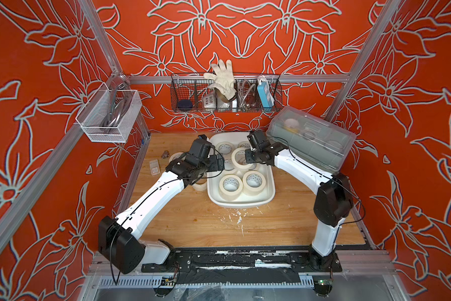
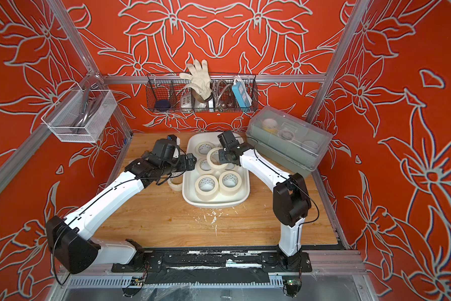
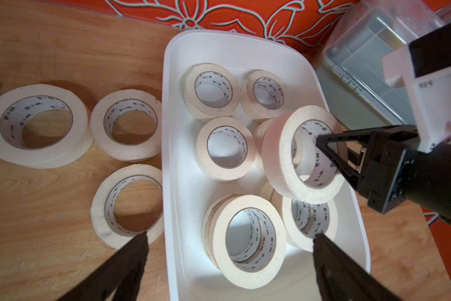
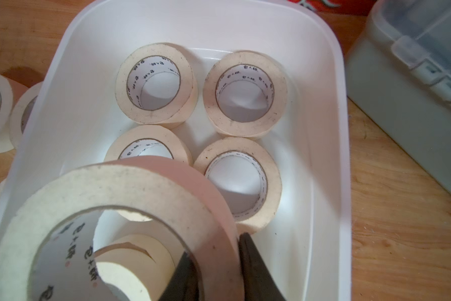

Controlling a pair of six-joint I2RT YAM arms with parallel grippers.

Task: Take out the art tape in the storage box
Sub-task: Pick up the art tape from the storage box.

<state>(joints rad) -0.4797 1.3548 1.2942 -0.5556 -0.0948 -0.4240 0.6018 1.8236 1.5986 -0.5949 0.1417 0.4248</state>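
Observation:
The storage box [image 1: 271, 190] is a white tub in the middle of the wooden table, and several cream art tape rolls [image 1: 231, 186] lie flat inside it. My right gripper [image 4: 216, 250] is shut on the wall of one roll [image 4: 130, 182], one finger inside the ring and one outside. That roll [image 1: 241, 158] hangs tilted above the box's middle. My left gripper [image 3: 229, 237] stands open over the box's left rim [image 3: 167, 156], holding nothing. Three more rolls [image 3: 126, 125] lie on the table left of the box.
A grey-green box with a clear lid [image 1: 310, 138] stands close to the right of the tub, behind my right arm. A wire basket [image 1: 225, 95] hangs on the back wall and a white mesh basket [image 1: 109, 114] on the left. A small card [image 1: 154, 166] lies far left.

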